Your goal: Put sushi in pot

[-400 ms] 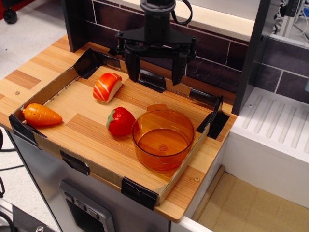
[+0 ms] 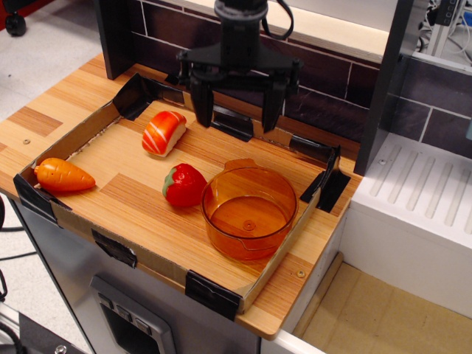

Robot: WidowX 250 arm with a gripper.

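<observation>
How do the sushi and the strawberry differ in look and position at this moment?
The sushi is oblong, orange-red with white diagonal stripes; the strawberry is rounder, solid red with green leaves. The sushi lies toward the back of the tray, apart from the pot; the strawberry sits right beside the pot. Both are toy foods lying on the wood, ungrasped.

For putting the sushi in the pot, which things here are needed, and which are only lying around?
Needed:
- sushi, lying on the tray
- orange pot, empty
- hand, open, above the tray's back edge

Only lying around:
- strawberry, beside the pot
- carrot, in the tray's left corner
</observation>
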